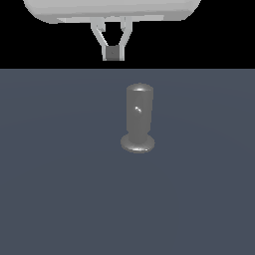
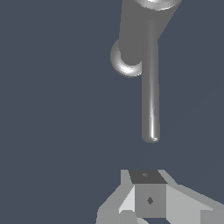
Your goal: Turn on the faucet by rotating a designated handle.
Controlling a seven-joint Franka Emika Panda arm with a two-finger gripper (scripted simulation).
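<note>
The faucet (image 1: 139,113) is a glossy grey upright cylinder with a rounded top and a flared round foot (image 1: 138,144), standing on the dark blue-grey floor. In the wrist view the faucet (image 2: 135,30) is seen from above. The handle (image 2: 150,87), a thin straight grey rod, projects from near its top. In the exterior view the rod is foreshortened to a small glint (image 1: 138,108). My gripper (image 1: 113,52) hangs high, slightly toward the exterior view's left of the faucet. Its fingers are together and hold nothing. In the wrist view the gripper (image 2: 148,197) sits apart from the rod's free end (image 2: 151,138).
The dark blue-grey floor (image 1: 60,189) spreads flat around the faucet. My arm's pale grey hand body (image 1: 112,10) fills the top of the exterior view against a black background.
</note>
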